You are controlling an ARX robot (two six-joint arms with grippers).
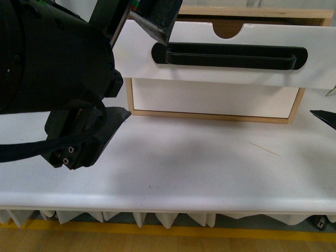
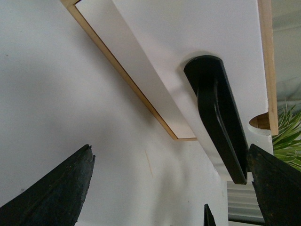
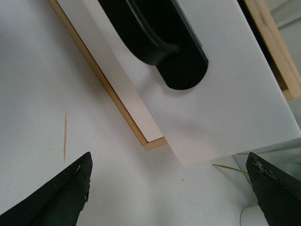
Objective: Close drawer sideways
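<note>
On the surface (image 1: pixel 184 168), the drawer (image 1: pixel 210 79) is seen pulled out of the light-wood cabinet (image 1: pixel 210 116). The left fingers (image 2: pixel 56 193) and right fingers (image 3: pixel 51 197) are spread wide, nothing grasped, one pair facing each end of the bar handle (image 1: pixel 231 56). The approach is judged to be in hand, and a level push on the front is called for next.

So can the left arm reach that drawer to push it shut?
Probably yes. The left gripper is open right in front of the drawer, by the left end of its black handle. Nothing seems to sit between them.
</note>
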